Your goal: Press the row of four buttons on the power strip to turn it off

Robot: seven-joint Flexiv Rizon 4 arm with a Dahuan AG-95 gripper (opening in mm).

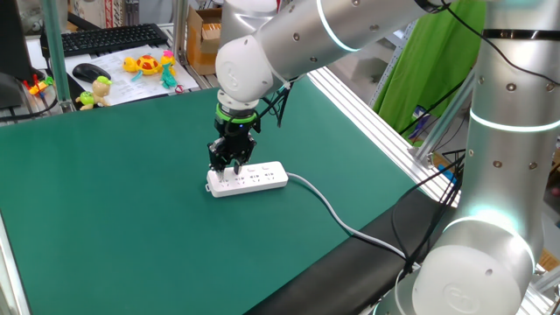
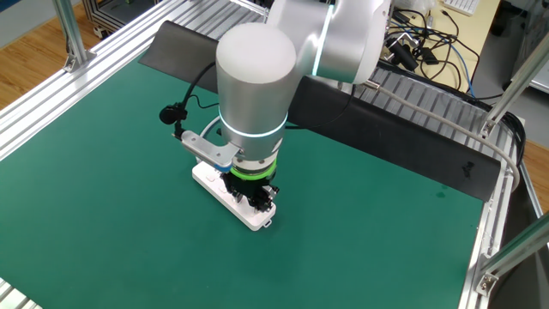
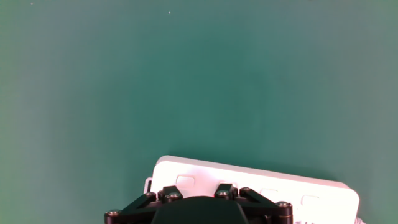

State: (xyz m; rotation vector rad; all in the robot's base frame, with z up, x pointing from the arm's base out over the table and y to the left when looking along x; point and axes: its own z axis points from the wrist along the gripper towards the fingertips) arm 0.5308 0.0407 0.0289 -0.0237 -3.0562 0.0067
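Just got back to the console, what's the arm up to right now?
The arm has its claw pointed straight down over one end of the white power strip on the green table mat, the end away from the cable. The claw is partly open and sits at the row of four buttons. Actual contact with a button can't be made out.

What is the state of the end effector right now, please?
End effector: partly open, holding nothing, pointing down over one end of the power strip.
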